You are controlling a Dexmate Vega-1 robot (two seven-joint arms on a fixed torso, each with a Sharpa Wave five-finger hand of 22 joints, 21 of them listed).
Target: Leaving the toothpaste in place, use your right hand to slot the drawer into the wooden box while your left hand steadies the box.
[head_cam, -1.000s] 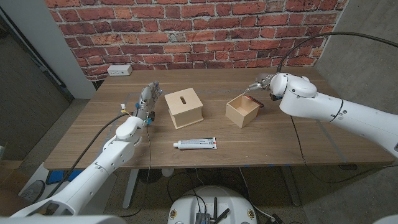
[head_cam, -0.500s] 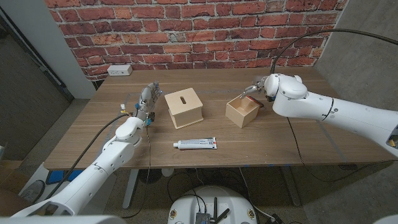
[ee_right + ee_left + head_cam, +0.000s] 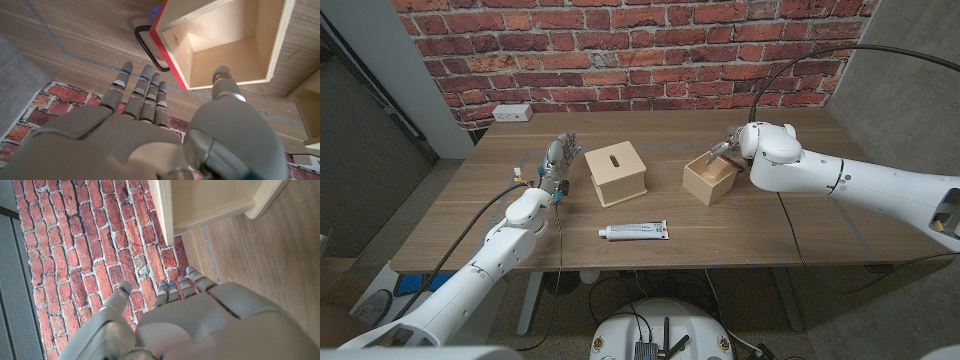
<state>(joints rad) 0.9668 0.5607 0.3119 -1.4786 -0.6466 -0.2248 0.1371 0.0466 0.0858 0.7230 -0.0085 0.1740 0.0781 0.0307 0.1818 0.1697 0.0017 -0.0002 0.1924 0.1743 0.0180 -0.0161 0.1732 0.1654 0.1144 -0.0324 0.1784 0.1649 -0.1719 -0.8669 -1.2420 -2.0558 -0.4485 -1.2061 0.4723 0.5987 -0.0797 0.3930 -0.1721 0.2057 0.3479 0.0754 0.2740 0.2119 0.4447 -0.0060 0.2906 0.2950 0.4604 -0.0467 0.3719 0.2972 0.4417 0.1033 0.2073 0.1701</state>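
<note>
Wooden box (image 3: pixel 617 171) sits left of centre on the table (image 3: pixel 790 225), slot in its top; my left wrist view shows its pale side (image 3: pixel 210 200). Drawer (image 3: pixel 710 177) stands to its right, well apart, open top up; in my right wrist view it has a red-edged front and a black loop handle (image 3: pixel 146 47). Toothpaste (image 3: pixel 634 232) lies flat on the near side, between box and drawer and closer to me than both.

My left hand (image 3: pixel 558 158) is just left of the box, fingers (image 3: pixel 172 290) straight and apart, holding nothing; can't tell from here if it touches the box. My right hand (image 3: pixel 728 149) is at the far right corner of the drawer, fingers (image 3: pixel 142 92) spread and extended by the handle side, thumb (image 3: pixel 222 80) over the drawer's rim. Nothing gripped. Contact with the rim: can't tell.

Brick wall (image 3: pixel 620 50) behind the table, white power outlet (image 3: pixel 512 113) at the far left edge.
</note>
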